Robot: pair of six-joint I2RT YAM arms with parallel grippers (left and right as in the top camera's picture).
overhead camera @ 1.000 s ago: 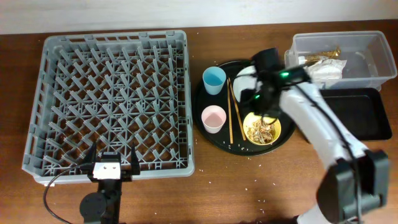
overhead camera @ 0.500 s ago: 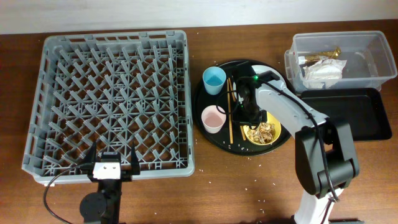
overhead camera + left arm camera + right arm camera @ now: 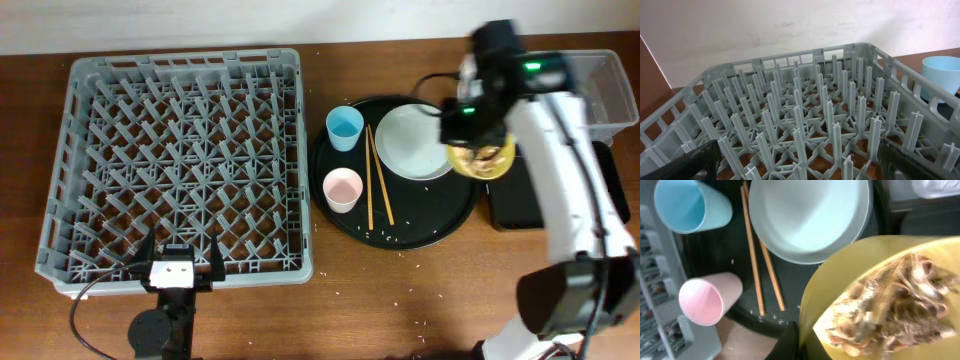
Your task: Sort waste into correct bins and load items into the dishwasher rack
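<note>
**Overhead: yellow bowl held by its rim at the round tray's right edge**

Overhead, the right gripper (image 3: pixel 465 135) is closed on the rim of a smooth round yellow bowl (image 3: pixel 482 158), mouth up. The bowl sits where the right edge of the large round black tray (image 3: pixel 400 228) meets the left end of the shallow black rectangular tray (image 3: pixel 515 205). In the right wrist view a dark finger (image 3: pixel 789 341) pinches the bowl's thin wall, and a heap of stringy brownish food scraps (image 3: pixel 890 310) fills the bowl.

On the round tray, a pair of slim wooden chopsticks (image 3: pixel 375 175) lies with its long axis running from the far side toward the near side. The sticks touch at the far end and spread slightly toward the near end. Just right of them lies a pale grey-white round plate (image 3: pixel 415 140), matte and bare. To their left stand a small light-blue cup (image 3: pixel 345 127) and a small pink cup (image 3: pixel 343 190), both mouth up. White crumbs (image 3: pixel 385 236) dot the tray's near edge.

A clear rectangular plastic tub (image 3: pixel 620 95) stands behind the arm, largely hidden.

The large square grey plastic rack (image 3: pixel 180 160), a lattice of upright cross-shaped pegs, fills the left of the brown wooden table (image 3: pixel 420 310). The left gripper (image 3: pixel 182 255) rests at its near edge, fingers (image 3: pixel 685 165) spread wide and holding nothing.
</note>
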